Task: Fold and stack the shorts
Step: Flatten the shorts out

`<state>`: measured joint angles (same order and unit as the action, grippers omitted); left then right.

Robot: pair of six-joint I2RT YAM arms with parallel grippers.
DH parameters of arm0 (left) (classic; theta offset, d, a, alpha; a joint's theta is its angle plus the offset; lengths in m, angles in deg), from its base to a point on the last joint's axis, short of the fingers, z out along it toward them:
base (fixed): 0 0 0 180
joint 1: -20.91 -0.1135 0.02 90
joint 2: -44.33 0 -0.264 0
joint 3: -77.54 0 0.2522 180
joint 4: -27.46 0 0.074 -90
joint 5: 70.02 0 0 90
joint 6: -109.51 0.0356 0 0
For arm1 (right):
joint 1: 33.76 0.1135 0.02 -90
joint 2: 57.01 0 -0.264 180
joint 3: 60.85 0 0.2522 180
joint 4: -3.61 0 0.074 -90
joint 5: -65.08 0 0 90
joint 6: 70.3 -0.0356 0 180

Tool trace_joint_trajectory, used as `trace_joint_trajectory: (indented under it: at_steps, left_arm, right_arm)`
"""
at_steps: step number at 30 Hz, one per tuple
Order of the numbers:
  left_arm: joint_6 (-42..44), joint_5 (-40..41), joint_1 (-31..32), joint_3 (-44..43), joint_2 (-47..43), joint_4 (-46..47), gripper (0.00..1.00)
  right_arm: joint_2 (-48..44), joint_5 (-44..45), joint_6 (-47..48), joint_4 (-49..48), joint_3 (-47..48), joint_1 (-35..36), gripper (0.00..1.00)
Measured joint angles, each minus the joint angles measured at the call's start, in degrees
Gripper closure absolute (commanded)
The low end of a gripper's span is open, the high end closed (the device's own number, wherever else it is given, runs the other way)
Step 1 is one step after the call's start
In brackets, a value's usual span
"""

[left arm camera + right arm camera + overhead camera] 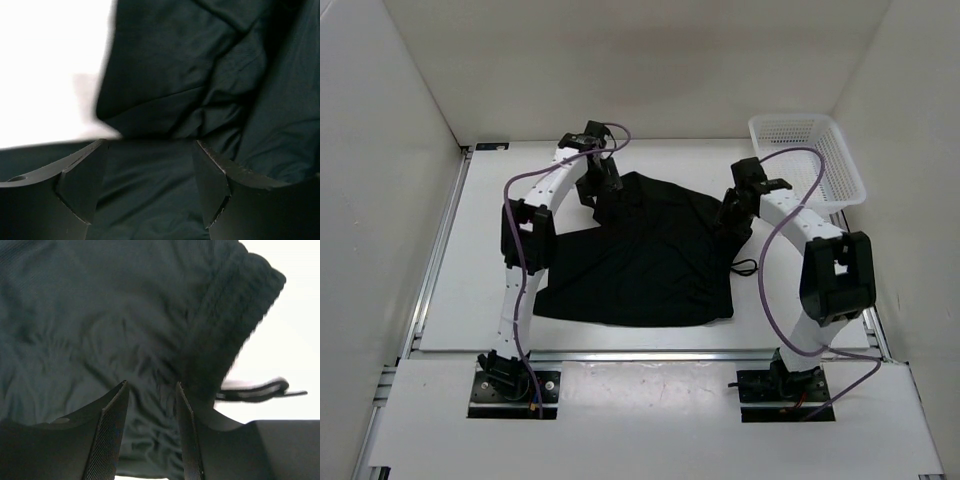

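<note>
At the left of the flat white table (470,260), the left gripper (600,200) hangs over the far-left corner of the plain black soft fabric shorts (640,265). Its jaws stand wide apart. Cloth lies beneath them and nothing is pinched.

The shorts lie at the middle of the table, between the two arms. They are spread mostly flat, with creases across the far half.

At the right edge of the garment, the right gripper (730,222) sits over the gathered elastic waistband (225,325). Its jaws stand narrowly apart with fabric below the gap. They do not pinch that fabric.

The thin black drawstring (260,390) trails onto the bare table just beside the waistband. The white plastic mesh basket (840,170) stands in the far-right corner, apart from the shorts.

Step in hand, as judged: securing the garment's edges for a fold.
- Seat the right jaws fully over the thick waistband, not over the drawstring alone.
- Set the left jaws on a single hem edge, not on a bunch of layers.
- Lift both ends evenly so the cloth stays taut and does not drag.

Orientation: the waist points toward the right side of the table and the leg openings toward the left. The long axis appears to run left to right across the table.
</note>
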<state>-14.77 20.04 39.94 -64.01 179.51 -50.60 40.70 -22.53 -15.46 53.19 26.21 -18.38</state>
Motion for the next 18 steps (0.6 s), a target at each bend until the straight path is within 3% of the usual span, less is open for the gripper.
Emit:
trace_joint_trajectory:
  at_steps: [6, 10, 18]
  left_arm:
    - [1.3, -3.0, 2.3, -9.9, 8.2, -0.4, 0.24]
    - [1.6, -4.4, 3.0, -11.7, 9.5, 0.5, 0.33]
    - [1.8, -5.4, 3.8, -15.0, 13.8, 2.3, 0.37]
  right_arm:
    - [7.1, -0.3, 0.5, 0.1, 1.8, -0.3, 0.53]
    - [9.5, -0.2, 0.7, 0.3, 1.8, -0.4, 0.53]
    - [9.5, -0.2, 0.8, 0.2, 1.4, -1.8, 0.53]
